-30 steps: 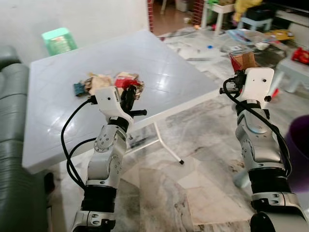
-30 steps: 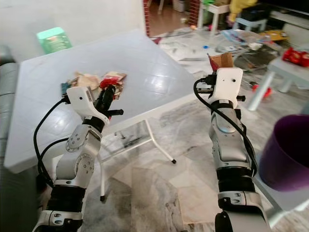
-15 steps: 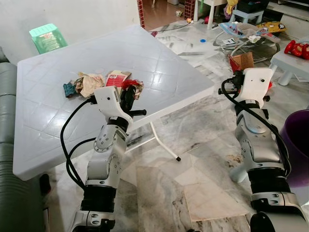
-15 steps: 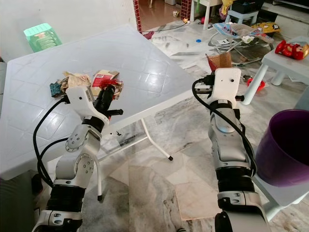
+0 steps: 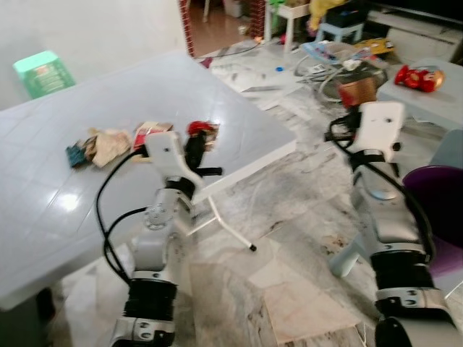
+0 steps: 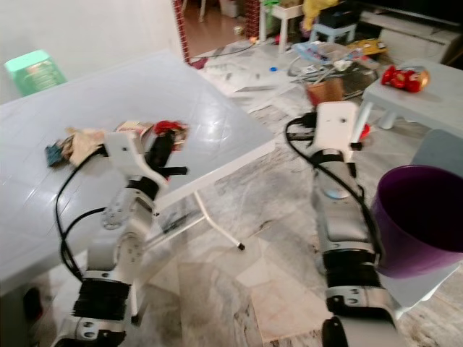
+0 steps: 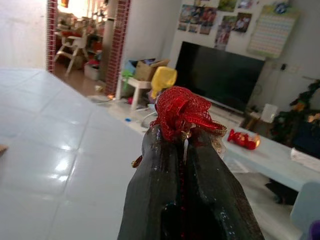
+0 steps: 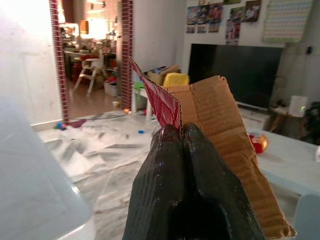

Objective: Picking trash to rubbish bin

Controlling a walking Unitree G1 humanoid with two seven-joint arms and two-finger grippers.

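Both arms were loaded w/ trash. The left gripper [image 7: 184,142] had its fingers [image 7: 155,175] pinched tight on a red mesh scrap [image 7: 184,111], held up above the white bench [image 5: 87,188] near its front edge. The right gripper [image 8: 181,131] had its fingers closed flat on a torn cardboard piece [image 8: 220,120] w/ a red printed face, held out over the marble floor [image 5: 289,238], well apart from the bench.

What changed vs 1 s ago: the whole picture swung. The bench slid toward the robot's left side of the head views, and the purple bin [image 6: 416,217] came slightly further into the right eye view, its open mouth now near the right arm's elbow. Since everything shifted together, that was the camera turning w/ the body, not the things moving. Both arms kept the same raised pose and the same grips through the turn; neither piece slipped.

Judgement: the pick step was done for these 2 pieces, and the robot was prob. mid-turn toward the bin, so the drop-off came next. The right piece sat closer to the bin and would likely go first.

More rubbish was left on the bench: a crumpled wrapper pile [image 5: 101,144] and a reddish packet [image 5: 148,131] behind the left gripper, so the task was only partly done. Head views were a bit blurred from the motion.
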